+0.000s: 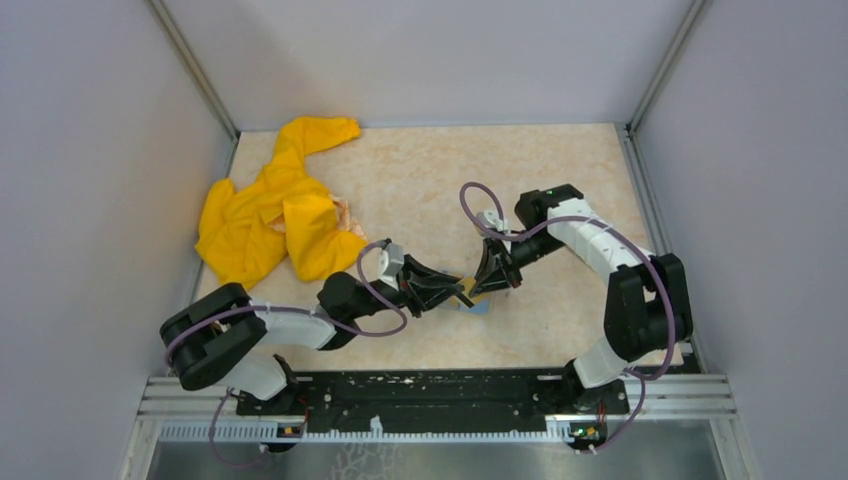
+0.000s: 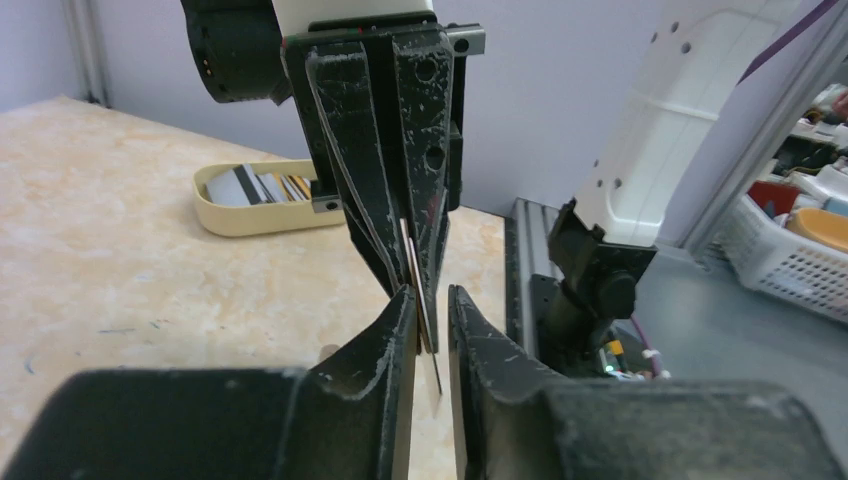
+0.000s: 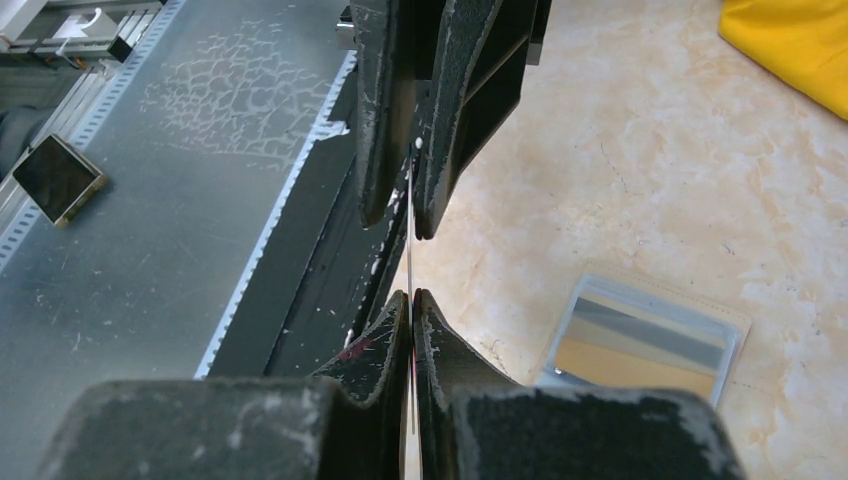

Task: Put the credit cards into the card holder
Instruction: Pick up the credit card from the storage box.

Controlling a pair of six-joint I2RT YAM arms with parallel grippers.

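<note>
Pale beige marbled tabletop (image 1: 430, 170) boxed in by plain grey walls (image 1: 100, 150), and far off to the left gripper's outer side lies a crumpled yellow cloth (image 1: 265, 215). Now the left gripper (image 2: 430, 300): black fingers nearly together round a thin silvery credit card (image 3: 410, 270) held edge-on, a sliver of gap showing, and whether they actually press it, I cannot tell. Straight across, tip to tip, the right gripper (image 3: 411, 300) has its jaws pinched tight on that same card. Just beneath and slightly to the side of the two tips, flat on the table, sits the open tan folding card holder (image 3: 645, 340), its grey-blue striped slots facing up. Along the near edge runs the black mounting rail (image 1: 430, 390). Only the left wrist view picks up a cream oval dish (image 2: 240, 218) beyond the right gripper, with striped cards (image 2: 255, 185) standing in it, plus a white basket (image 2: 790, 260) off the table. Only the right wrist view gives the slots clearly.
</note>
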